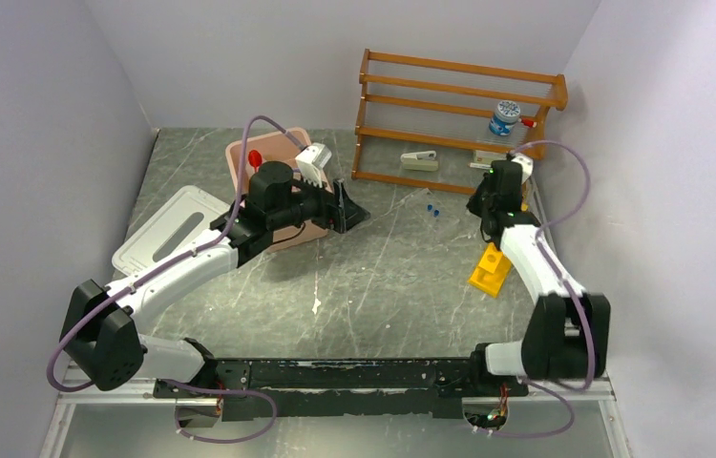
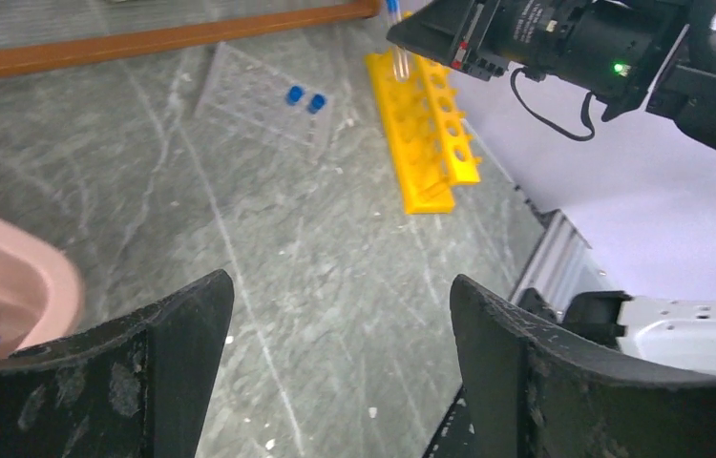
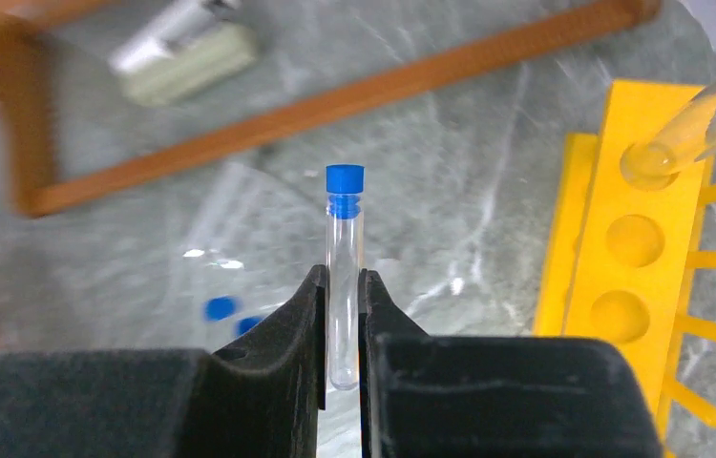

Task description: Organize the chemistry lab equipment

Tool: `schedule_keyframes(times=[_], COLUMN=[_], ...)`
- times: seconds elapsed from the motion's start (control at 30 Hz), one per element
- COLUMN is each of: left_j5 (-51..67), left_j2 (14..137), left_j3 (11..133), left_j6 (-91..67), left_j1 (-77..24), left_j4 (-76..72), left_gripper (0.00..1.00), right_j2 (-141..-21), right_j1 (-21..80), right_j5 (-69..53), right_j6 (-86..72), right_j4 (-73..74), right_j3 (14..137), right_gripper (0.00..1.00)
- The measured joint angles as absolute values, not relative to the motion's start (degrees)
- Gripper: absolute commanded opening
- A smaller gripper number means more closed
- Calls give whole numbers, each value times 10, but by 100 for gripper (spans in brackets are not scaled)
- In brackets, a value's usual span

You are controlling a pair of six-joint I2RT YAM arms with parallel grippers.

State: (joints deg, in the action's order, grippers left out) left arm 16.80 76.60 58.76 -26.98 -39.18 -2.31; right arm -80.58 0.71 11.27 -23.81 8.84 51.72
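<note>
My right gripper [image 3: 343, 279] is shut on a clear test tube with a blue cap [image 3: 345, 229] and holds it upright above the table, left of the yellow holed rack [image 3: 636, 277]. Another clear tube [image 3: 707, 119] leans in the rack's far hole. In the top view the right gripper [image 1: 484, 197] hovers behind the rack [image 1: 491, 270]. My left gripper [image 2: 335, 324] is open and empty, high over bare table beside the pink bin [image 2: 20, 286]. In the top view it [image 1: 349, 212] sits right of the bin [image 1: 240, 157], where a red-capped item [image 1: 255, 157] shows.
A wooden shelf [image 1: 459, 114] stands at the back with a blue-lidded jar [image 1: 504, 117] and a pale stapler-like item [image 1: 419, 160]. A clear tray with two blue caps [image 2: 302, 97] lies on the table. A white lid [image 1: 168, 229] lies at the left.
</note>
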Motion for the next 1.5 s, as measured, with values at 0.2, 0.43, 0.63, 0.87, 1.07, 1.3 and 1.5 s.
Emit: schedule_keyframes(times=[0.2,0.43,0.63,0.87,1.07,1.3,1.5], left_j5=[227,247,256,255,251,261,262], left_j2=[776,862,954,1011,1040,1057,1053], left_j3=[596,653,724,777,795,795,787], left_j6=[-318,-411,-490,-547,-569,-592,-545], left_j1=[-395,-434,-476,-494,-507,-510,-512], left_j4=[-89,-167,-213,-242,-252,-291,-290], left_gripper=[86,83,77,56,41,5,5], right_j2=[-640,-507,-473,-472,-472,-481,-491], right_j1=[7,7,7,7,7,7,7], right_j5=[15,-124,-203,-251,-268,-270,-267], right_j6=[-283,-373,-448,-489,-502,-500,-476], right_j4=[101,109,106,106,105,108,148], right_j3=[503,492,485,485,485,485,516], right_gripper=[8,8,8,8,8,16,52])
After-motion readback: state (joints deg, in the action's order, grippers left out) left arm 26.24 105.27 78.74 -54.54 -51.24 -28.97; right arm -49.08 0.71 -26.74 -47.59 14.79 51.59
